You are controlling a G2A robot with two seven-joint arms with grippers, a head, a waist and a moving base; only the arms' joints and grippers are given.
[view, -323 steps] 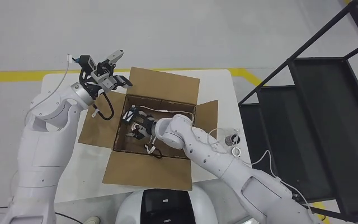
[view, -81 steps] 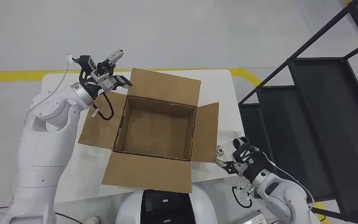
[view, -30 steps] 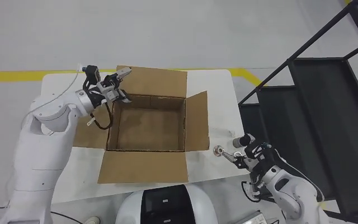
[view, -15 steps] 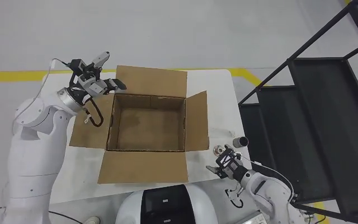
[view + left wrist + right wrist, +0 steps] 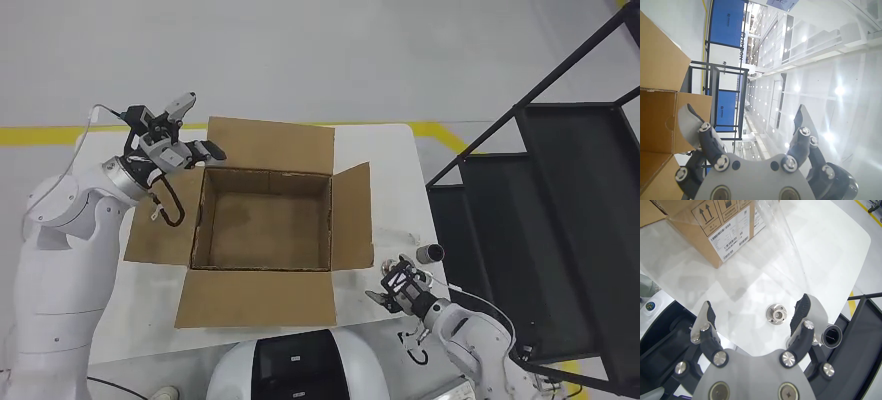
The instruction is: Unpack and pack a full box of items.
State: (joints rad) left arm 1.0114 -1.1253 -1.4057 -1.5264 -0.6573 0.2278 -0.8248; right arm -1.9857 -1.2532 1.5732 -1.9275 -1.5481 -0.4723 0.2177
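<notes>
right hand (image 5: 756,309) edged in, open around flange (image 5: 776,314)

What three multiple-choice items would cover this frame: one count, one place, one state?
1. How many flaps of the box are folded open?
A) two
B) three
C) four

2. Where does the flanged metal part lie?
A) inside the box
B) on a box flap
C) on the white table, below the right hand

3. What state is the right hand in?
A) open and empty
B) shut on the part
C) shut on a flap

Answers:
1. C: the top view shows four flaps splayed outward round the opening.
2. C: the right wrist view shows the part on bare table, between the hand's fingers.
3. A: the fingers stand apart and nothing touches them.
</notes>
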